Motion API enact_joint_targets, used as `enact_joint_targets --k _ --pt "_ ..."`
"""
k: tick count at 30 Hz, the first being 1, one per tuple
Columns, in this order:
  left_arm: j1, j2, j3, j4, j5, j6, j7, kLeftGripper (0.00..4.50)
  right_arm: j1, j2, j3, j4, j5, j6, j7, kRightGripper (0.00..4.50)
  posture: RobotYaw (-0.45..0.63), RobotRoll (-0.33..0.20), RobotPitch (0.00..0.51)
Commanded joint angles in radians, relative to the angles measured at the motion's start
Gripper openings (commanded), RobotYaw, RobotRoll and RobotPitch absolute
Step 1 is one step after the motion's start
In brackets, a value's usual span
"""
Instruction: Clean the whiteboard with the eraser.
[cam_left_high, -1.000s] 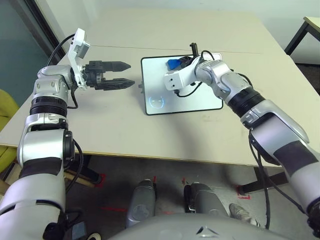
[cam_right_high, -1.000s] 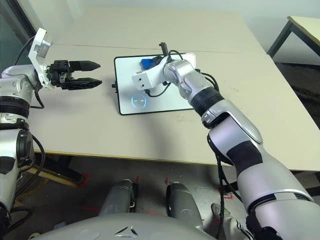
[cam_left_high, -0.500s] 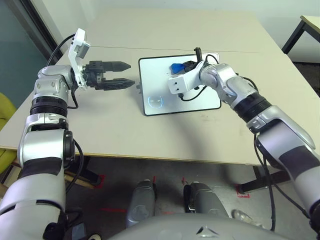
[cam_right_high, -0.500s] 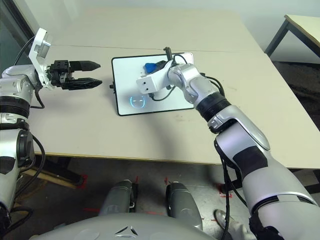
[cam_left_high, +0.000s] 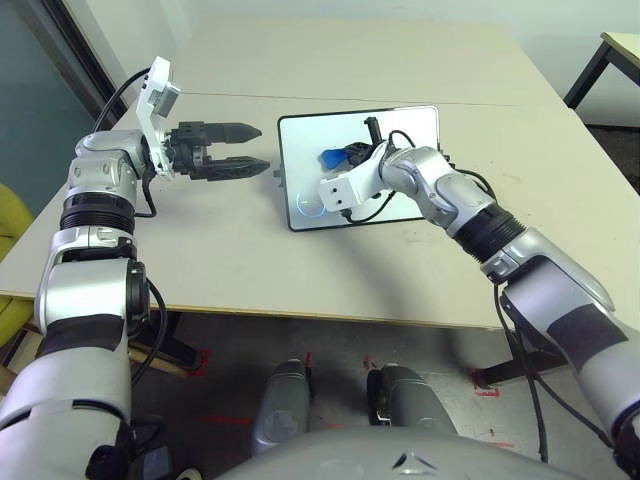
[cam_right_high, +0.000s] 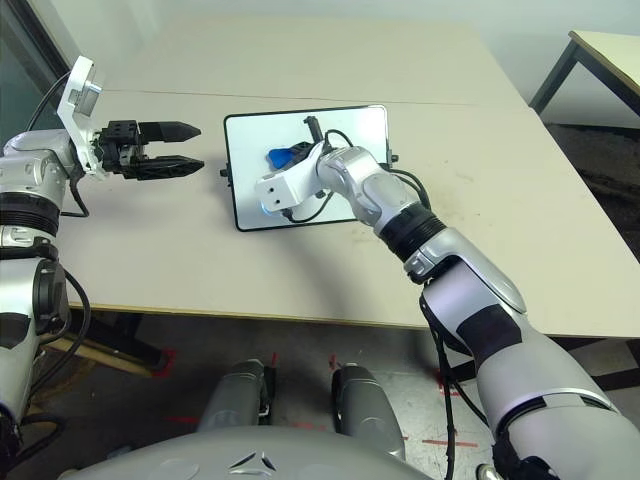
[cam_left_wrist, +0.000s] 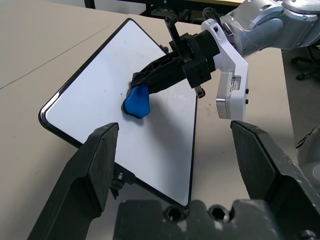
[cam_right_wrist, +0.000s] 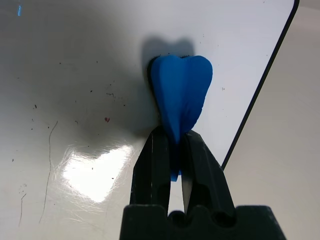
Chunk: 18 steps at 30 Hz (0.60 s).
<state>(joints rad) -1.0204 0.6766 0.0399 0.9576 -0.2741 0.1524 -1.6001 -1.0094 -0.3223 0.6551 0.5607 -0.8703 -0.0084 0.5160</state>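
right hand (cam_right_wrist: 171, 150): pinching eraser (cam_right_wrist: 180, 95) | wrist view: faint specks on whiteboard (cam_right_wrist: 75, 75) | left hand (cam_left_high: 240, 148): wide

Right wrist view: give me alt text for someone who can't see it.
The right gripper has its jaws shut on a blue eraser, pressing it against the whiteboard. The board shows faint specks and thin scratches, with a bright glare patch near the gripper. The tan table lies beyond the board's black edge.

Bright, even light; glare on the whiteboard (cam_right_wrist: 95, 175), perhaps from overhead.
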Motion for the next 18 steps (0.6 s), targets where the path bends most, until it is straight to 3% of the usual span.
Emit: enact_joint_targets --k 1,9,18 --pt "-0.007 0.003 0.008 -0.009 0.005 0.001 -0.001 4.5 0.023 -0.027 -0.033 0.015 0.034 0.01 0.032 0.1 0.14 0.0 0.038" --pt "-0.004 0.005 0.012 -0.004 0.004 -0.005 0.002 4.5 0.112 -0.073 -0.29 -0.272 0.334 0.237 0.28 0.1 0.14 0.0 0.039" --pt "0.004 -0.002 0.021 -0.002 0.005 -0.01 0.007 4.5 0.184 -0.172 -0.61 -0.563 0.647 0.875 0.447 0.1 0.13 0.0 0.045"
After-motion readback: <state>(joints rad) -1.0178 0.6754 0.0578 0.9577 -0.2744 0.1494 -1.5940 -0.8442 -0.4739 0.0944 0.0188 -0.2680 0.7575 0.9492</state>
